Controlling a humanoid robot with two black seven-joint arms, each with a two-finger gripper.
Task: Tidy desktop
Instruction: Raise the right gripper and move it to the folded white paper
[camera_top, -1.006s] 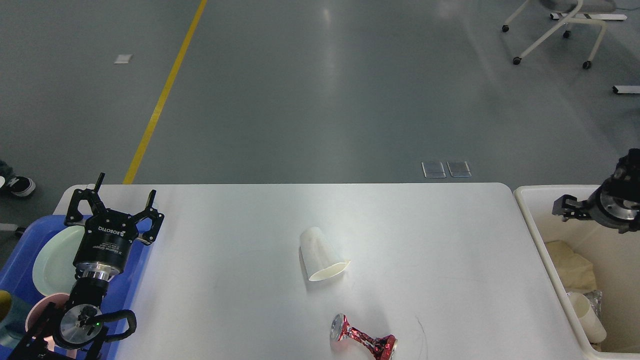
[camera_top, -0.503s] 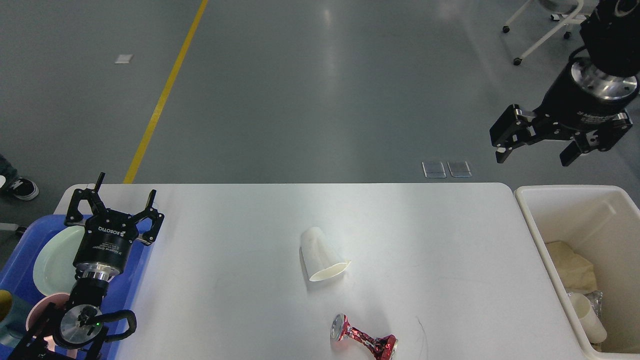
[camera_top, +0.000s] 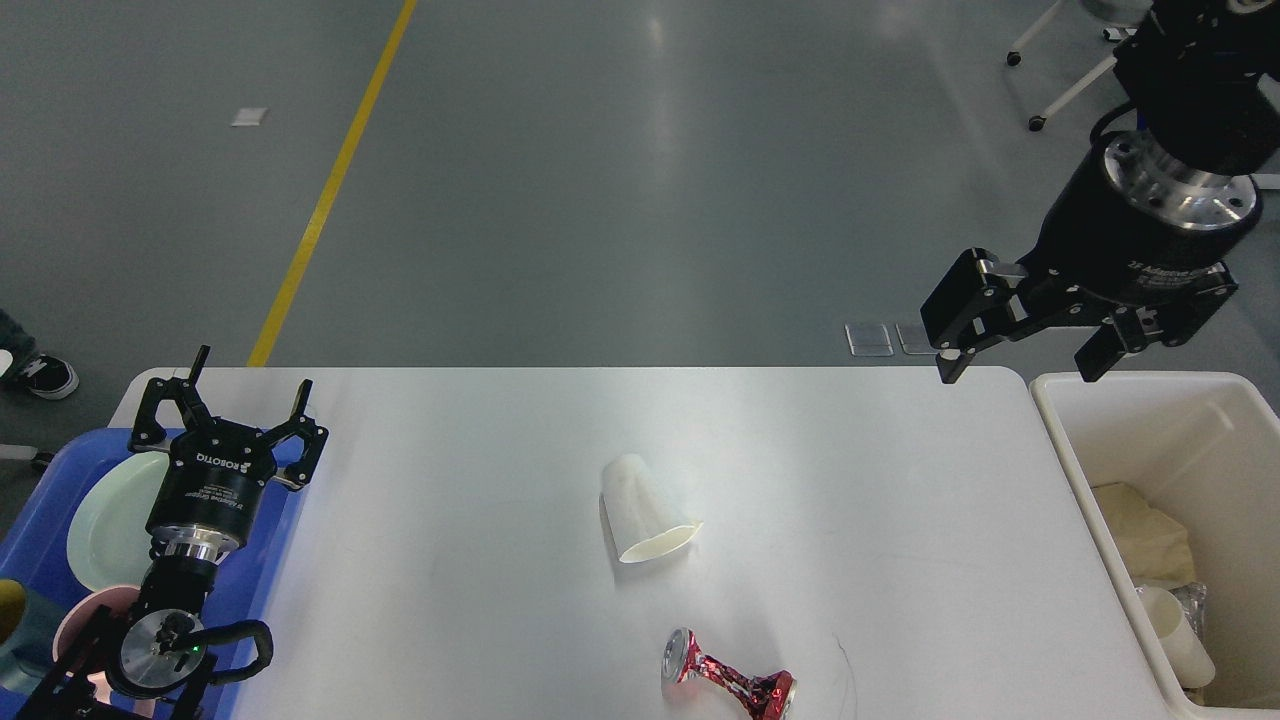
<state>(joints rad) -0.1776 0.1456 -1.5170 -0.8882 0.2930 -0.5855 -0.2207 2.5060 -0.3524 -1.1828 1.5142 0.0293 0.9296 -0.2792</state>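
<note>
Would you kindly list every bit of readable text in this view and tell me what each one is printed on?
"ROBOTIQ", upside down in white, on the body of the left tool.
A line of small white print on the body of the right tool: too blurred to read in full.
The crushed red can has a pattern, but no legible words.
The paper cup shows no text.

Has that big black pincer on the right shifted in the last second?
Yes. The right pincer was low over the cream bin; it then rose and swung left, and now hangs open above the desktop corner beside the bin.
</note>
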